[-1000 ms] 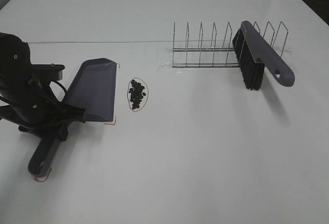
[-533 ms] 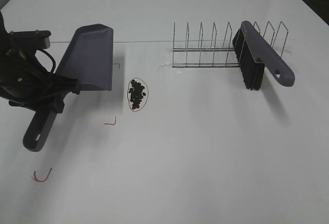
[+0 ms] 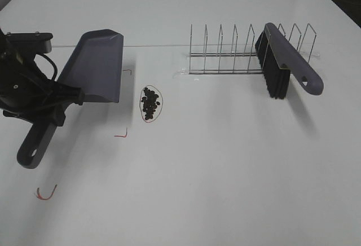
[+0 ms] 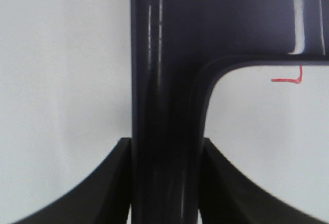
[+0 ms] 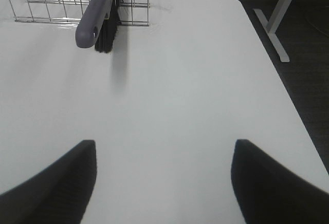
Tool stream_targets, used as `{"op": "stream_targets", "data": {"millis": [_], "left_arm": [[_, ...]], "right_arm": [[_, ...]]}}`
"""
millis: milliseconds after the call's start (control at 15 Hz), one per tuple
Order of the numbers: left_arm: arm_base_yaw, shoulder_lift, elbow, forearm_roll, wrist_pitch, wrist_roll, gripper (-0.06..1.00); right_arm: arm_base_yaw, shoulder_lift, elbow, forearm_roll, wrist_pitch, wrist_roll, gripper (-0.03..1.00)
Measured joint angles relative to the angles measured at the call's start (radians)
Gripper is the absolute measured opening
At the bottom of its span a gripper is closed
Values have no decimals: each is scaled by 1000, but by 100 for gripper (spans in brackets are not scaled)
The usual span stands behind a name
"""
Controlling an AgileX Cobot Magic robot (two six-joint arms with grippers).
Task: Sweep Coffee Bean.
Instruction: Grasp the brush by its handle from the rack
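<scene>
Coffee beans (image 3: 150, 103): approx two dozen tiny dark brown-black ovals, packed in one tight cluster. Cluster is elongated, long axis roughly parallel w/ the front lip of the dustpan (image 3: 96, 68). Lies flat on the white tabletop (image 3: 225, 161), ringed closely by a thin red loop (image 3: 162, 100); all beans seen sit inside it. Position: just past the dustpan's front lip, on the side away from its handle, near but not touching, a strip of bare tabletop between. Single beans too small to count exactly. Seen in exterior high view only.
</scene>
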Motion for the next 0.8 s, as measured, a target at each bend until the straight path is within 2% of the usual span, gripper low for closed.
{"op": "stream_targets", "data": {"millis": [200, 333, 600, 733, 800], "left_arm": [[0, 0, 0, 0, 1, 0, 35], [0, 0, 0, 0, 1, 0, 35], [0, 0, 0, 0, 1, 0, 35], [0, 0, 0, 0, 1, 0, 35], [0, 0, 0, 0, 1, 0, 35]], "right_arm": [[1, 259, -97, 1, -5, 0, 70], [1, 496, -214, 2, -20, 0, 70], [1, 794, -399, 10, -19, -29, 70], [1, 1013, -587, 86, -19, -45, 70], [1, 1052, -621, 104, -19, -56, 70]]}}
